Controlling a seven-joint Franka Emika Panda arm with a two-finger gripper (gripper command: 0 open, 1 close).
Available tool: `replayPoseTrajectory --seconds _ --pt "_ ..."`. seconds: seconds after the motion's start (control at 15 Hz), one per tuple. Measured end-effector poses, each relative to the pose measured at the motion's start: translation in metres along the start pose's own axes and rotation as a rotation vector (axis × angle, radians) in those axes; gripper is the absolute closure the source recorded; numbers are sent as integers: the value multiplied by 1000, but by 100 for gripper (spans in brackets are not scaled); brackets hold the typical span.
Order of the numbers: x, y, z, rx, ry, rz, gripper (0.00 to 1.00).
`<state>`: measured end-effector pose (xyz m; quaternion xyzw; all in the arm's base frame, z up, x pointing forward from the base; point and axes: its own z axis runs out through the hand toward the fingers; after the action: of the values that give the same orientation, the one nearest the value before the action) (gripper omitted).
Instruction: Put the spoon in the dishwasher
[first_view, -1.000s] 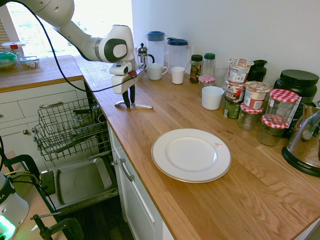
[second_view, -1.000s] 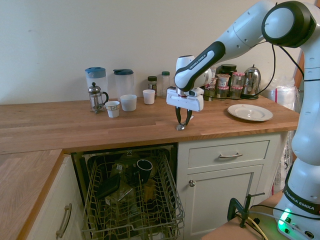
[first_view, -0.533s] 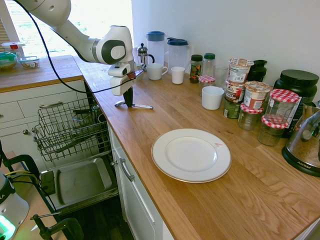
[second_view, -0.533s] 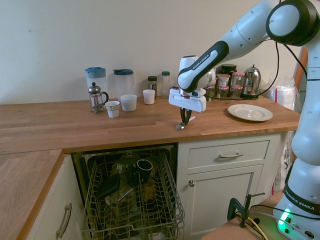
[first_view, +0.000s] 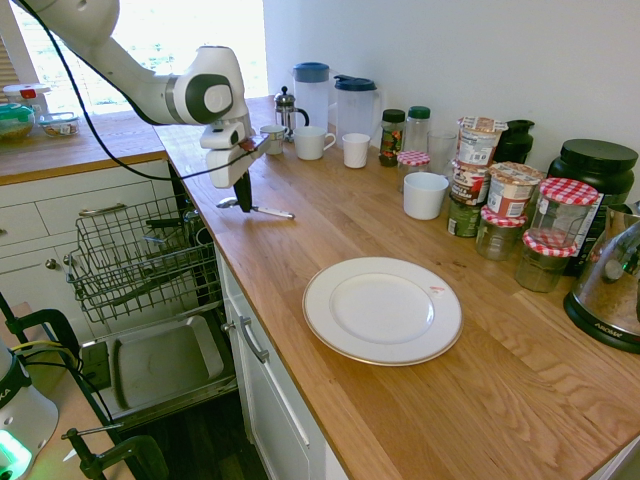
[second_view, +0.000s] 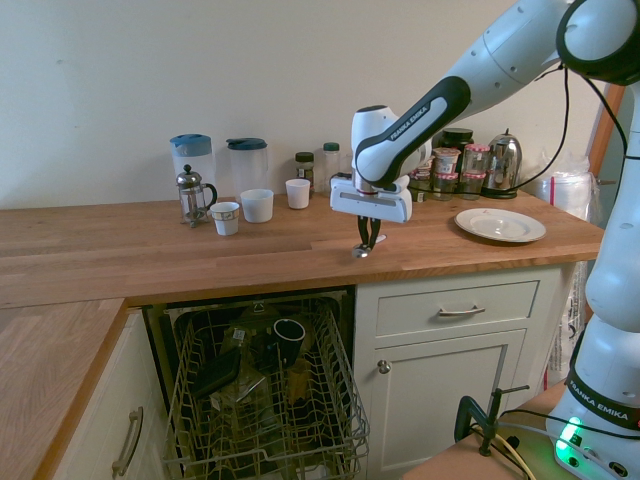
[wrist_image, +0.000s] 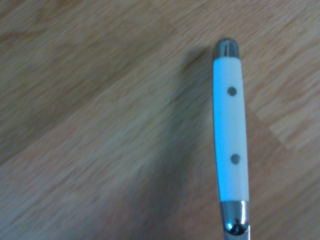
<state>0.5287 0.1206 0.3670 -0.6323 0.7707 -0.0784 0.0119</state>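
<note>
the claw (first_view: 243, 208) is closed on the spoon (first_view: 272, 212), gripping it over the wooden counter (first_view: 330, 235).

Small spoon with a silver metal bowl and a white handle with two dark rivets (wrist_image: 232, 125): roughly level, at the wooden counter's edge
Grey wire-racked dishwasher (second_view: 265, 400): open below the counter, rack pulled out, dark cup inside

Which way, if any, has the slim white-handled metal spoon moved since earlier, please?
Yes: in the first exterior view, the spoon has shifted left, away from the round white plate.
</note>
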Motion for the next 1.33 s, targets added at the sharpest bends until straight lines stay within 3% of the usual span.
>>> replayPoseTrajectory --seconds 0.27,0.53,1.07,1.27,1.33 --pt "-55 45 -64 45 20 -141 100" --pt "-138 108 -77 80 58 -341 100" --pt "-221 229 -24 27 52 -759 100" --pt "-231 247 31 -48 15 -861 100" --pt "-231 247 31 -47 16 -864 100"
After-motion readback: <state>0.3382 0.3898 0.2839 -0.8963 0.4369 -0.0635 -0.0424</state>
